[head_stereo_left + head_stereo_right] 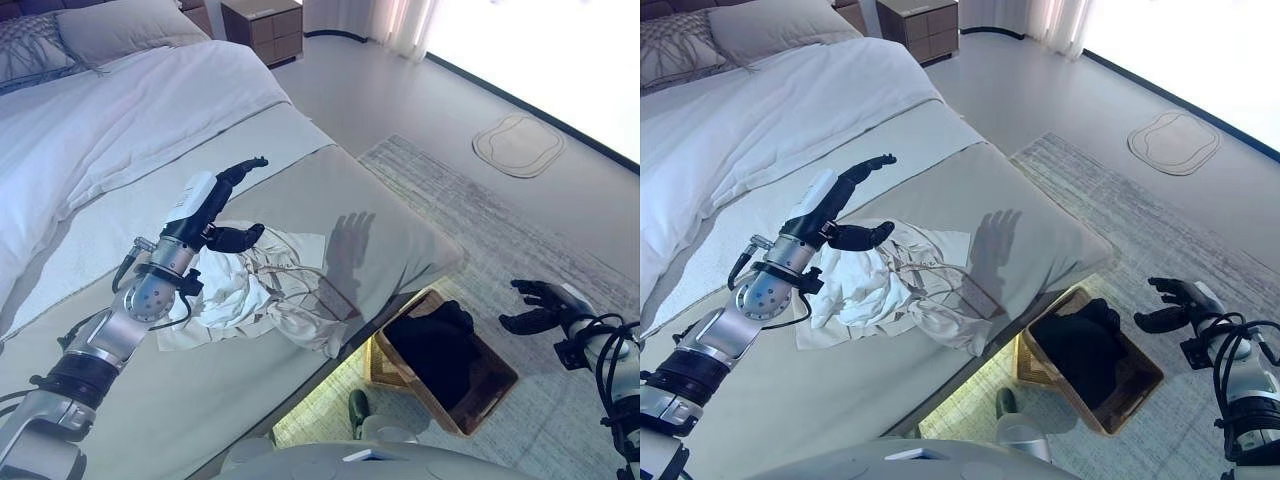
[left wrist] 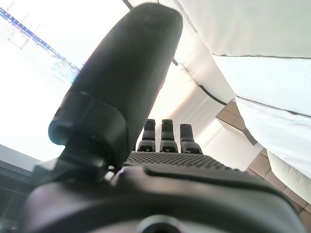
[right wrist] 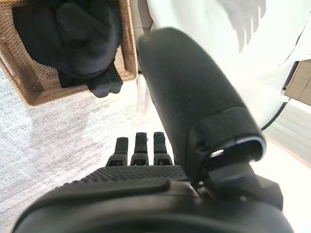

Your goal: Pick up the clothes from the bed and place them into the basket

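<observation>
The left hand [image 1: 215, 205] hovers over the bed [image 1: 390, 230], raised high above a crumpled heap of pale clothes [image 1: 265, 285] that lies on the grey-beige cover near the foot end. Its fingers [image 1: 245, 165] stretch out straight and spread wide from the thumb [image 1: 238, 238], which points over the top of the heap; nothing is held between them, and the thumb is well clear of the cloth. The left wrist view agrees: straight fingers, thumb standing apart, only the bedding and the room beyond.

The clothes sit in a loose white and cream bundle, one corner trailing toward the edge of the mattress. Down on the patterned rug [image 1: 480, 200], just beside the foot of the bed, stands the wicker basket [image 1: 490, 385], tilted as seen from above, with a dark garment [image 1: 435, 345] already lying inside it.

The right hand [image 1: 1175, 305] hangs out over the rug beyond the basket, well apart from the bed, fingers relaxed and open, holding nothing. Farther up the bed lie a white duvet [image 1: 120, 110] and pillows [image 1: 120, 25], with a wooden nightstand [image 1: 265, 25] beyond.
</observation>
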